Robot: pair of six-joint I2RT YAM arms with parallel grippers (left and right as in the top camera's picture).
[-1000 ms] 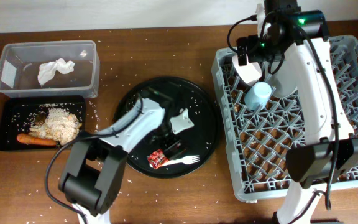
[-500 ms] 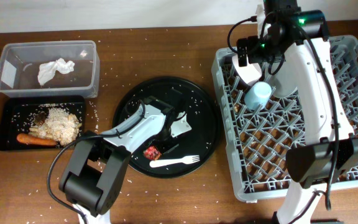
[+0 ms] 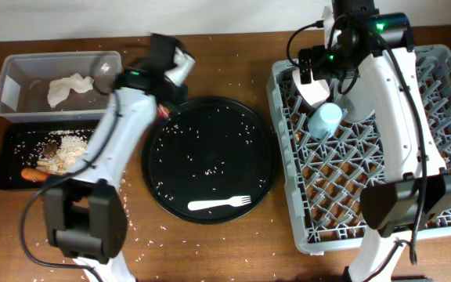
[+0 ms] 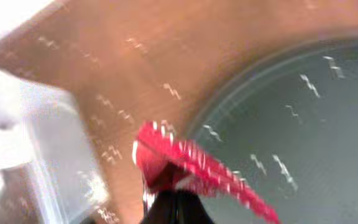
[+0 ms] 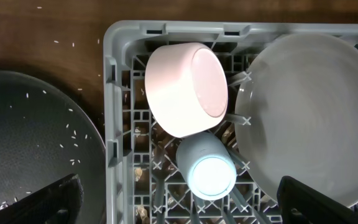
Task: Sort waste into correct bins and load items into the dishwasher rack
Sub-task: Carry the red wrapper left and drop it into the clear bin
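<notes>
left hand (image 3: 163,109) swung red wrapper (image 4: 186,163) off round tray (image 3: 210,133) toward tub (image 3: 117,92); label (image 3: 8,94) unreadable

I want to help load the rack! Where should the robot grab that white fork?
Probably take the white fork by the middle of its handle, coming from straight above. It lies flat on the round black tray, handle pointing left and tines right in the overhead view, so pinching across the thin handle should work. Only rice grains lie near it.
</notes>
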